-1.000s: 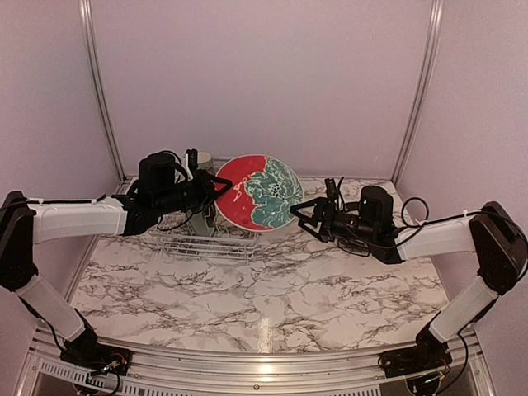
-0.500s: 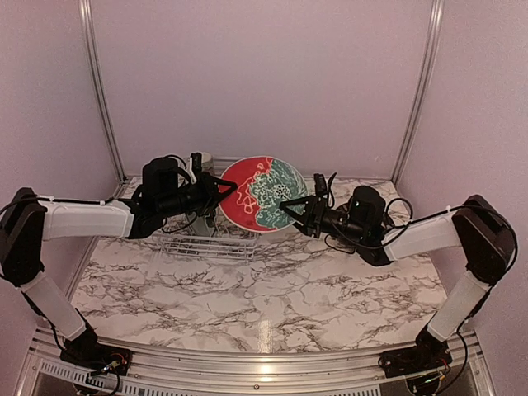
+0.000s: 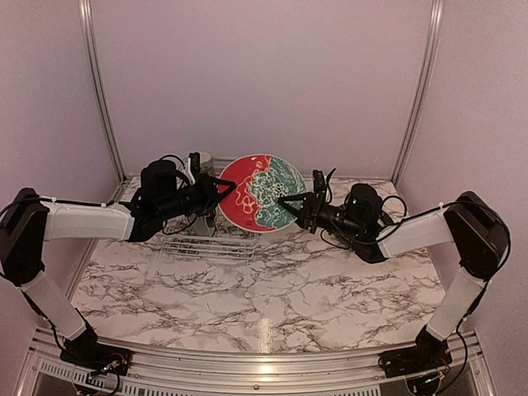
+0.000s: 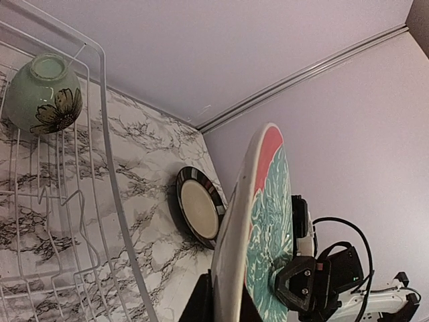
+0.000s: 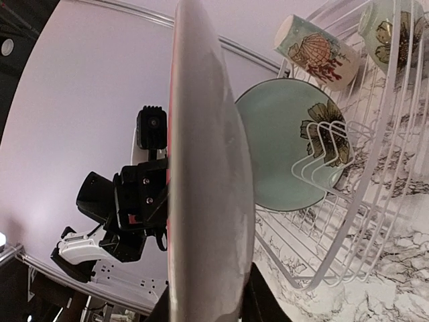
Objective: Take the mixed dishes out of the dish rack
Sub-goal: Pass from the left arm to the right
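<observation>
Clearly, the red and teal plate (image 3: 257,194) is upright in the air near the right end of the dish rack (image 3: 206,246), held between the two arms. It is round and glossy, partly plain red and partly covered by a teal leafy pattern. Its back is looking plain and pale in the right wrist view.

The left end effector (image 3: 221,188) is clenching the plate's left rim. The right end effector (image 3: 289,202) is gripping the opposite rim, with one finger lying on each face.

The rack is thin white wire with upright tines. In it, a pale green plate (image 5: 281,147) with a dark flower is standing between the tines. A small pale green bowl (image 4: 43,94) is showing its foot ring, and a cream mug (image 5: 315,50) is carrying a shell and coral print.

Outside the rack, a cream plate with dark striped rim (image 4: 198,215) is lying flat on the marble-patterned worktop (image 3: 264,289).

From above, the held plate and the left arm are covering most of the rack's contents. Both wrist views are cutting off the plate's lower rim.
</observation>
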Motion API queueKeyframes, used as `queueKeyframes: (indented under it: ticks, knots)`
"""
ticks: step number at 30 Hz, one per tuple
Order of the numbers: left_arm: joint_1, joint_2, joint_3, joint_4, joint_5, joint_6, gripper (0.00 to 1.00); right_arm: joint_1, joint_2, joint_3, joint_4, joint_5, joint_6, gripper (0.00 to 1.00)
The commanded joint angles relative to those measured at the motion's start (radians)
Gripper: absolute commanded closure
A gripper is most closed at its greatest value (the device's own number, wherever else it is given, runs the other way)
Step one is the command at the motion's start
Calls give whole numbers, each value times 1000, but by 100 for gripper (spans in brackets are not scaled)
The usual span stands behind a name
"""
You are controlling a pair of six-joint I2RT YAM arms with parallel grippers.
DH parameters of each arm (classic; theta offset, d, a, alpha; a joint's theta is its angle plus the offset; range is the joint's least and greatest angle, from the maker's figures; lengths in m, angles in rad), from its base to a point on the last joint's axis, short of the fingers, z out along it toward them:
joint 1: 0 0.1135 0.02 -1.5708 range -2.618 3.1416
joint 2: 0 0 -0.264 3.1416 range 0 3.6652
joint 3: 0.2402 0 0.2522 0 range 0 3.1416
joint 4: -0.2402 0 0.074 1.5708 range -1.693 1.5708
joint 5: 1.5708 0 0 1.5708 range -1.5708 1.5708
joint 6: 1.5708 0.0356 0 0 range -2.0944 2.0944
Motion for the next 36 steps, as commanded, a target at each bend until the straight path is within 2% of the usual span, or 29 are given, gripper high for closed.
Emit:
queueKeyframes:
  ticks: [1, 5, 8, 14, 18, 24, 31, 34, 36]
  knots:
    - [-3, -25, 24, 134, -5, 20, 100, 2, 8, 13, 85, 4, 31, 84]
    - [-7, -47, 44, 34, -44, 77, 98, -13, 8, 6, 98, -2, 45, 100]
    - [-11, -64, 66, -65, -81, 129, 75, -28, -7, 6, 82, -5, 42, 100]
    - [-11, -126, 56, -136, -131, 192, 34, -83, -70, -41, 78, -10, 38, 100]
    - [-11, -160, 57, -187, -166, 237, 16, -141, -137, -85, 71, -32, 23, 100]
    - [-11, -198, 59, -249, -205, 279, 8, -282, -284, -166, -87, -41, -66, 100]
    - [-11, -221, 61, -277, -215, 296, 7, -527, -463, -236, -459, 2, -263, 100]
    - [-11, -226, 58, -276, -214, 296, 6, -640, -489, -245, -573, -6, -314, 100]
    - [-11, -224, 60, -277, -212, 296, 6, -715, -480, -250, -587, -40, -322, 100]
